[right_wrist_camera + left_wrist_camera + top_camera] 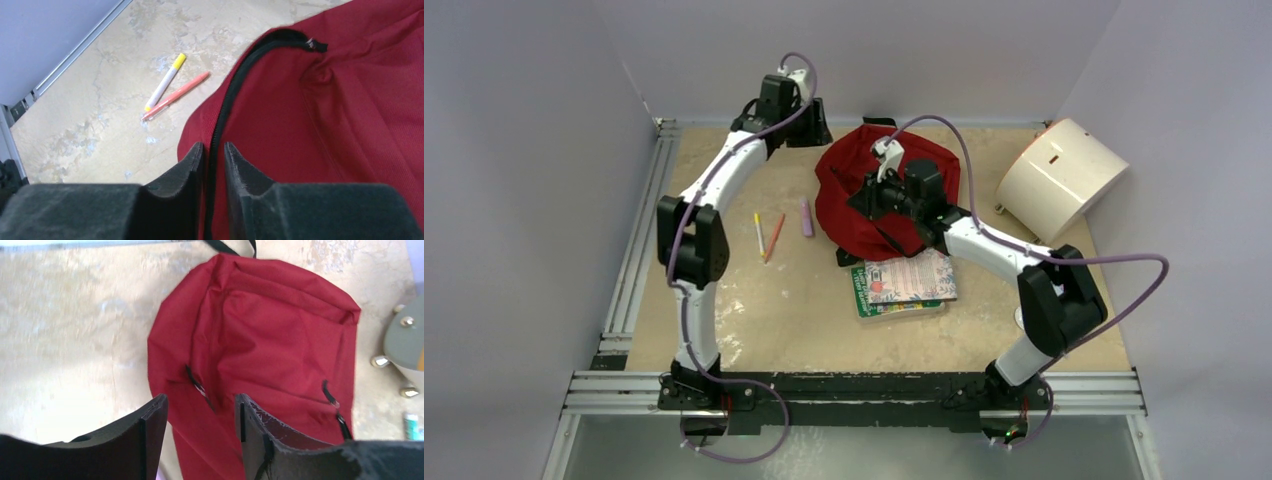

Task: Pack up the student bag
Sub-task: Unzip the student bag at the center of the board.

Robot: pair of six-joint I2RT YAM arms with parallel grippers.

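- Student bag (pixel 842 195), dark red, slumped at 12 o'clock on the surface (pixel 804 310).
- Left gripper (pixel 200 430) over it, jaws well apart, holding nothing.
- Right gripper (pixel 214 165): jaws a sliver apart astride the black zipper (pixel 235 85); grip unclear.
- Book (pixel 904 283) at the bag's 6 o'clock, title unreadable.

My top camera looks steeply down from behind the arm bases over the whole table (pixel 804 320). My left wrist camera views the student bag (pixel 839 200) from its 10 o'clock, farther off. My right wrist camera sits close on its zipper (pixel 225 100), facing 9 o'clock toward the yellow-capped pen (pixel 165 82). All share the bag.
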